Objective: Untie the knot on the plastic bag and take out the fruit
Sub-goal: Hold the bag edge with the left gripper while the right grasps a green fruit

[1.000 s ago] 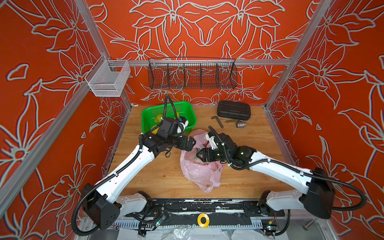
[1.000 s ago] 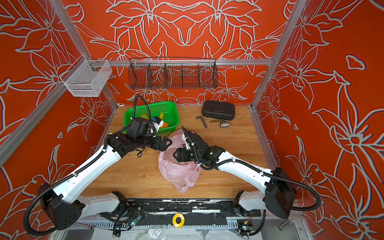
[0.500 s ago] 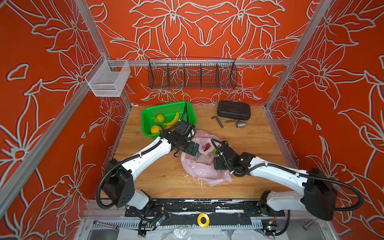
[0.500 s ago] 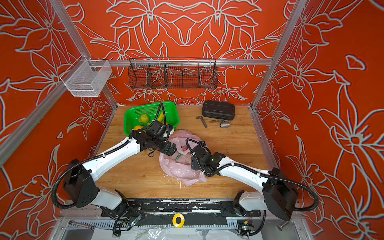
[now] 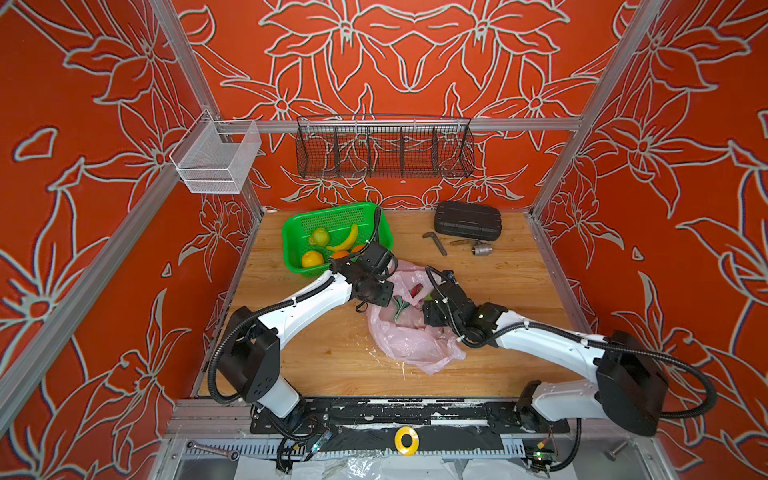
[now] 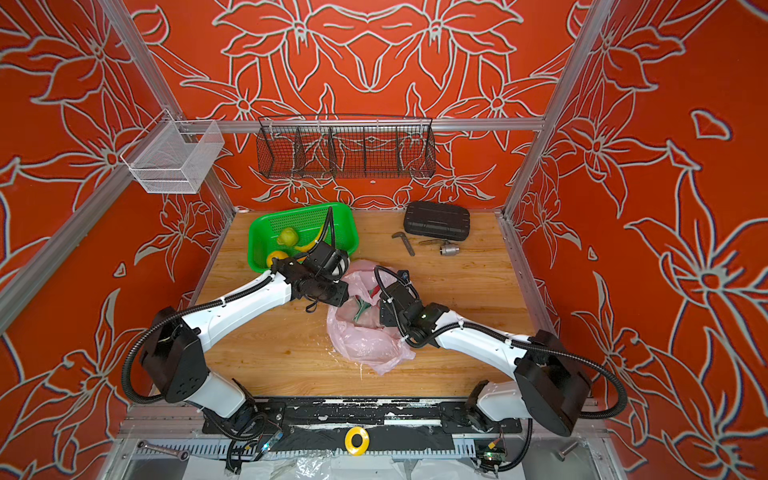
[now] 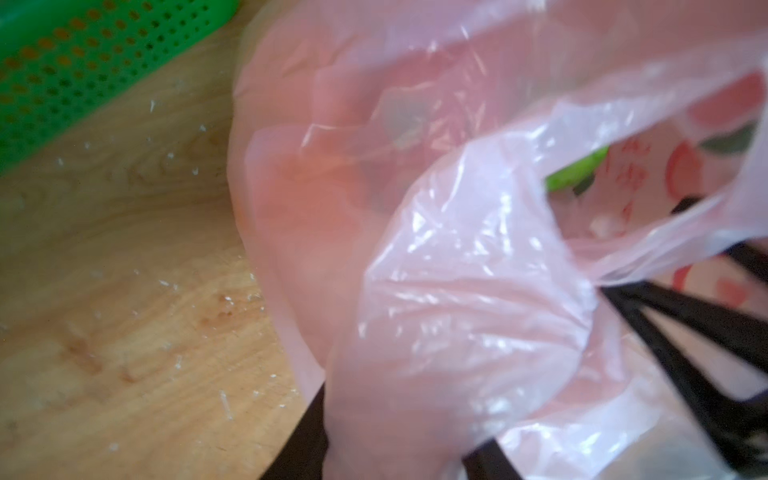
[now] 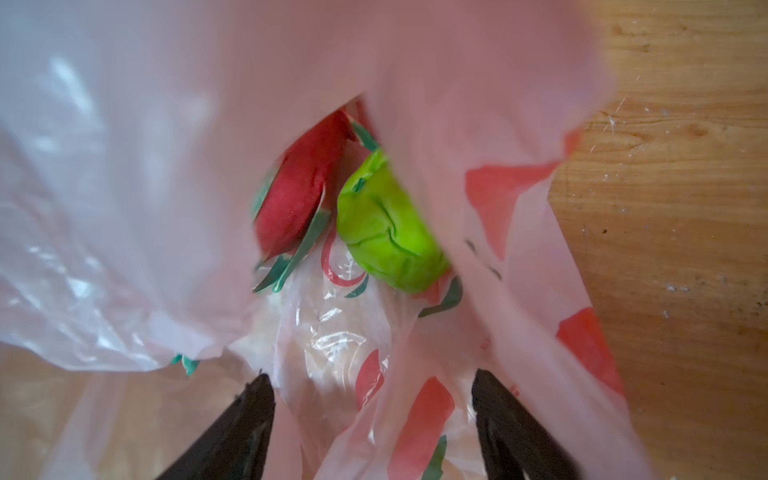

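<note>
Wooden tabletop [image 5: 311, 353] bears crinkly translucent plastic bag [image 5: 409, 345]; right pincer [image 8: 372, 376] spread apart, left pincer [image 5: 382, 297] indeterminate.

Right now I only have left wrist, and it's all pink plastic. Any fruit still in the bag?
Observer: Yes. The right wrist view shows a red dragon fruit and a green fruit next to each other inside the plastic bag.
Operator: Right gripper state?
Observer: The right gripper is open, its fingers wide apart at the bag's mouth and pointing toward those two.
Operator: What's in the basket?
Observer: In both top views the green basket holds a banana and a yellow fruit, among others.
</note>
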You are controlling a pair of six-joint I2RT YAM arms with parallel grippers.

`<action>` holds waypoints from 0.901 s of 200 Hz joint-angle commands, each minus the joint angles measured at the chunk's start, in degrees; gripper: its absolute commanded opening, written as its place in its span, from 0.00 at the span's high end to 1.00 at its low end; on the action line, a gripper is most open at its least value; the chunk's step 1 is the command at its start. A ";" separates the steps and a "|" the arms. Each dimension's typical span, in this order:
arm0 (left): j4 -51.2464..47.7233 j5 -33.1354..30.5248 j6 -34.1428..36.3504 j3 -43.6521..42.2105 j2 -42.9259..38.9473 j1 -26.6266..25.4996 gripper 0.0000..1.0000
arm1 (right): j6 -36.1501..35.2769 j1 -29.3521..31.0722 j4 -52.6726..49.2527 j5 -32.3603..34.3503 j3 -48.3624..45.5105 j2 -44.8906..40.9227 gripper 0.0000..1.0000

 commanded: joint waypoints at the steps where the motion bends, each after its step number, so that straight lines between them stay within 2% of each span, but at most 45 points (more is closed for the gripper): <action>1: 1.14 1.02 -4.80 1.24 -1.37 -0.24 0.76 | 2.71 -1.19 4.08 -0.91 1.35 1.07 0.25; 26: 3.24 5.57 -6.47 0.97 -2.34 -0.24 0.81 | 2.56 -2.47 7.65 0.49 1.01 3.02 0.25; 50: 3.76 6.85 -7.30 0.87 -3.01 -0.24 0.82 | 2.86 -4.25 10.32 -0.67 1.68 5.23 0.24; 77: 3.85 7.12 -7.33 0.74 -3.80 -0.26 0.82 | 4.95 -5.64 13.31 0.15 1.64 8.12 0.16; 107: 3.89 7.73 -7.19 0.29 -4.08 -0.29 0.82 | 7.35 -6.80 21.61 0.75 0.33 10.95 0.09; 150: 4.73 8.77 -7.32 -1.40 -5.43 -0.24 0.83 | 7.78 -8.73 30.67 3.51 1.43 18.04 0.12; 180: 3.87 8.71 -6.76 -1.75 -6.69 -0.24 0.84 | 7.31 -9.60 36.26 4.40 1.94 23.56 0.23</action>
